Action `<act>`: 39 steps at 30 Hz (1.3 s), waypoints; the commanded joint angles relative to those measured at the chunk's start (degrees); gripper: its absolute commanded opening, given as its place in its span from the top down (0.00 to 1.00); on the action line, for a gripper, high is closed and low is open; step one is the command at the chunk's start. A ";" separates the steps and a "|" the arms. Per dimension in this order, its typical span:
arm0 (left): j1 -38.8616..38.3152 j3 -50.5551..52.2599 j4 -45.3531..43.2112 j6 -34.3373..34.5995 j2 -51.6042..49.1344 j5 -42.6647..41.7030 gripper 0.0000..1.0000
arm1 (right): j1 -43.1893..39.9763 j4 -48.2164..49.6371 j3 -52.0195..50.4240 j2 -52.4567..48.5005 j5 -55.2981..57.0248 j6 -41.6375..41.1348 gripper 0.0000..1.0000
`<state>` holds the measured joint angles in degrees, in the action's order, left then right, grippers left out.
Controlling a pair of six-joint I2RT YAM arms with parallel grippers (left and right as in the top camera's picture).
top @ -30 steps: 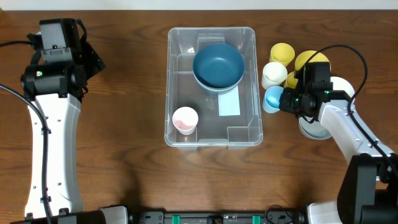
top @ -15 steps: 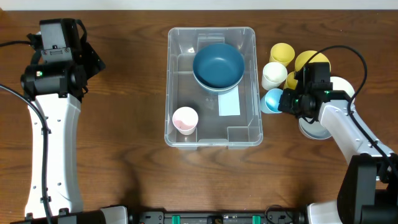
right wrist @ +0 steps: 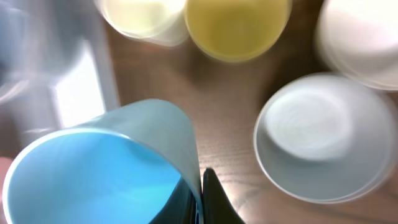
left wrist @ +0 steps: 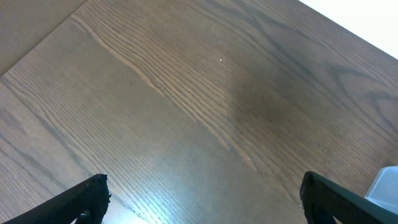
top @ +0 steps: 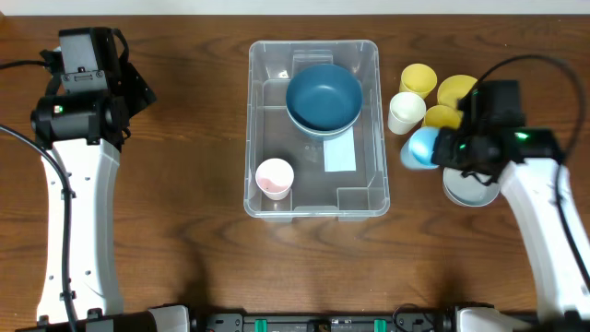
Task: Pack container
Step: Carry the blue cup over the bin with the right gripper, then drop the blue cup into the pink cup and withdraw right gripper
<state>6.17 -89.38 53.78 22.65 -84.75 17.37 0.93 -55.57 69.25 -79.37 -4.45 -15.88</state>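
The container (top: 267, 92) is a large clear bin in the middle of the table. It holds a dark blue bowl (top: 324, 96), a pink cup (top: 274, 176) and a pale blue label (top: 339, 155). My right gripper (top: 444, 149) is shut on the rim of a light blue cup (top: 420, 148), lifted and tilted just right of the bin; it also shows in the right wrist view (right wrist: 106, 168), pinched by the fingers (right wrist: 200, 199). My left gripper (left wrist: 202, 202) is open and empty over bare wood at the far left.
Right of the bin stand a cream cup (top: 406, 112), three yellow cups (top: 418, 79) (top: 455, 90) and a pale bowl (top: 468, 189). In the right wrist view the pale bowl (right wrist: 323, 140), a yellow cup (right wrist: 237, 25) and the cream cup (right wrist: 144, 15) lie below.
My right gripper has lifted the light blue cup off the table and tilted it, moving slightly right. The left arm has not moved.
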 commanded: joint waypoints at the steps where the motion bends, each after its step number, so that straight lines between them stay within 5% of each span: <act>1: 0.24 -0.96 0.15 0.31 0.09 1.20 0.02 | 1.42 -3.19 5.60 4.85 2.08 1.38 0.99; 15: 0.24 -0.96 0.17 0.31 0.09 1.20 0.02 | 24.59 0.17 8.63 10.05 4.00 -2.01 0.99; 25: 0.24 -0.96 0.15 0.31 0.09 1.20 0.02 | 39.63 10.36 8.63 -1.66 8.09 -3.48 0.99; 39: 0.24 -0.96 0.17 0.31 0.09 1.20 0.02 | 46.73 15.58 8.63 -15.39 8.11 -3.39 0.98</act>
<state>6.17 -89.38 53.78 22.65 -84.75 17.37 47.09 -40.07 77.10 -94.19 2.90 -18.46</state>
